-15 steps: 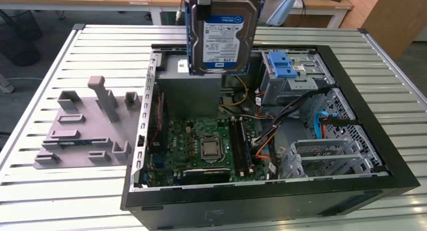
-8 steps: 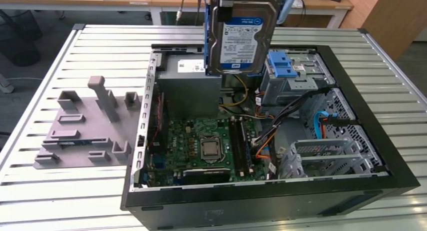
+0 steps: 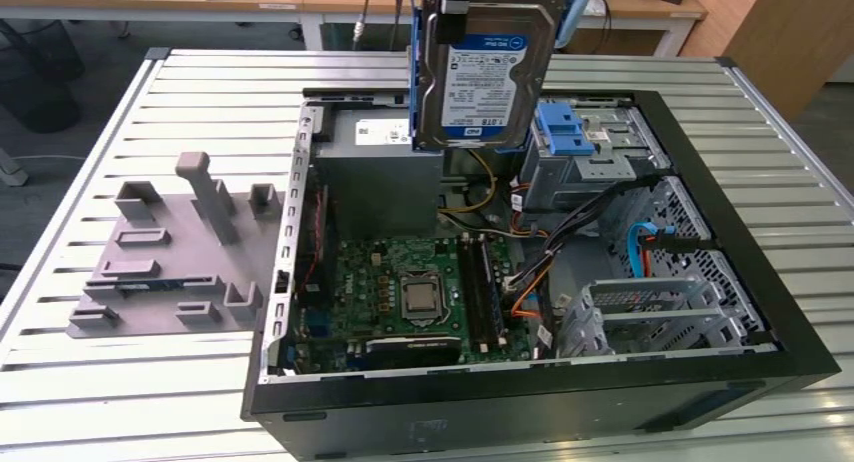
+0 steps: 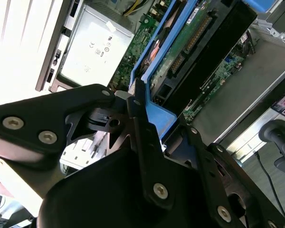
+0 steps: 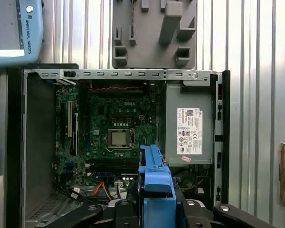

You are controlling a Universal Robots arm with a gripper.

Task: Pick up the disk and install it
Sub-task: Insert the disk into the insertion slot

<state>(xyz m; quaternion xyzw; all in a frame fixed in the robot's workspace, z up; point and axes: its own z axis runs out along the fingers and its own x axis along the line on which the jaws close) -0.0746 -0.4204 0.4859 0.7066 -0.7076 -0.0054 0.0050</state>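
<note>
Exterior view: disk [image 3: 483, 77] hangs upright over open computer case [image 3: 534, 417]; second wrist view, I see my claw [image 4: 156, 121] clamped on the disk, case beneath claw.

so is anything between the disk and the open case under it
Nothing visible does. The gripper holds the disk upright above the open case, with no cover over the opening. Inside, black cables run beside the grey drive cage.
</note>
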